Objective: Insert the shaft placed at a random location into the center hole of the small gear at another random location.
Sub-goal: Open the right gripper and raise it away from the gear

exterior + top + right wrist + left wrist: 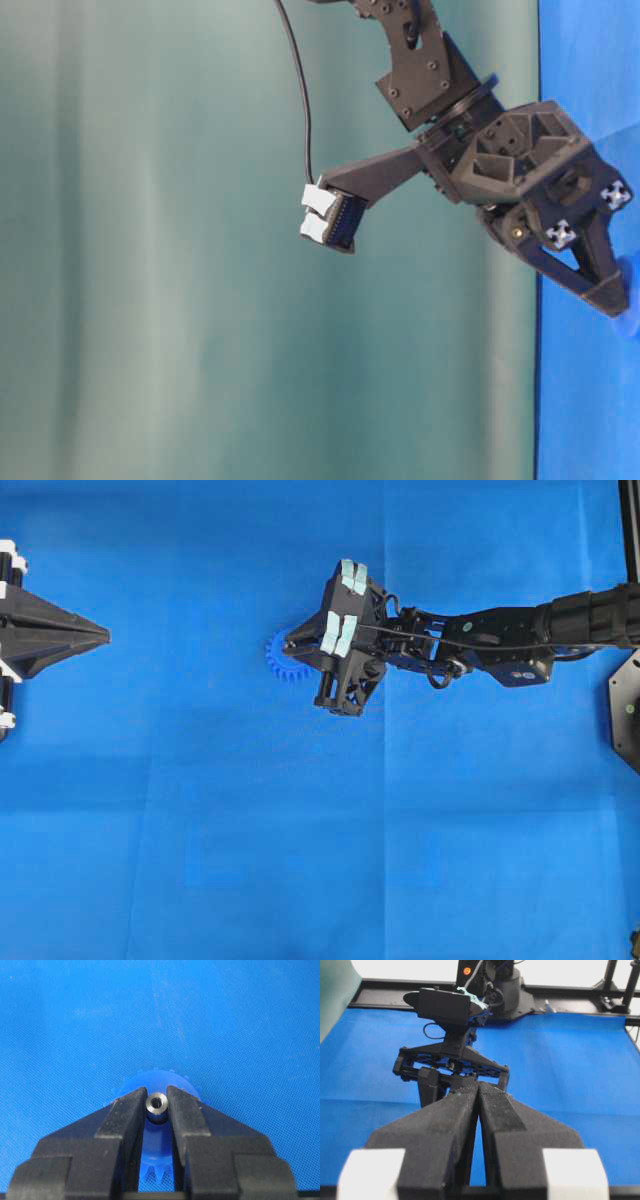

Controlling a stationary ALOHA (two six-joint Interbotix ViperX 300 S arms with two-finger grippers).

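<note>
The small blue gear lies flat on the blue mat near the middle. My right gripper slants down over it. In the right wrist view my right gripper is shut on the silvery shaft. The shaft stands upright over the middle of the gear. The center hole is hidden under the shaft, and I cannot tell how deep the shaft sits. My left gripper is shut and empty at the far left, its fingertips touching.
The blue mat covers the whole table. In the table-level view the right gripper touches down at the mat's edge, with a sliver of the gear beside it. The right arm reaches in from the right.
</note>
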